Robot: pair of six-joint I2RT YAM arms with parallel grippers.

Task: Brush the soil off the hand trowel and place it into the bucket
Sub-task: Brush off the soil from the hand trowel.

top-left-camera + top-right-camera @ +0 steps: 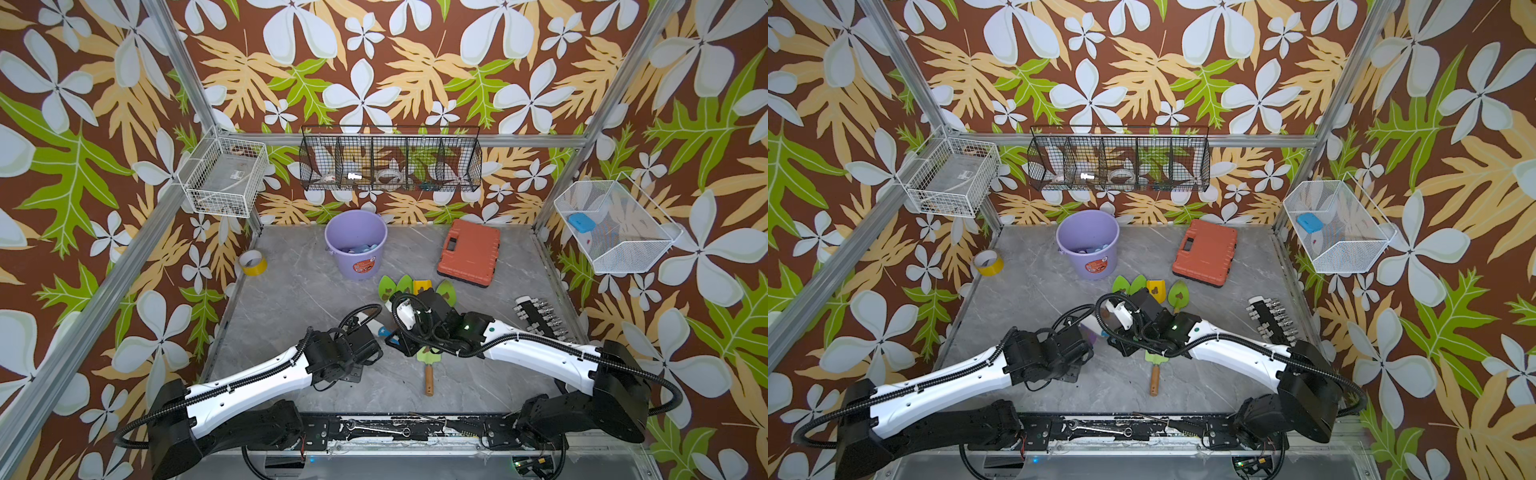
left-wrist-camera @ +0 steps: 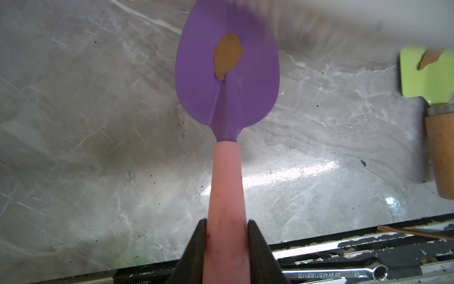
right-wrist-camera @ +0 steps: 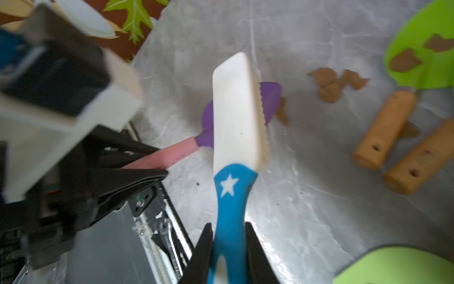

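Now: bench (image 1: 291,299) bare at left, crowded mid-right. Upright bucket (image 1: 345,262) near back edge, well apart from trowel (image 2: 227,98). Clamped: left pincer (image 2: 226,222) on trowel's pink handle, right pincer (image 3: 228,226) on brush (image 3: 234,110), brush head over blade tip. One clump of soil (image 2: 227,55) mid-blade.

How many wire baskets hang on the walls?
3: a white wire-grid basket on the wall at the left arm's side, a long black wire basket with compartments on the back wall, and a white fine-mesh basket on the right arm's side. None seems hidden.
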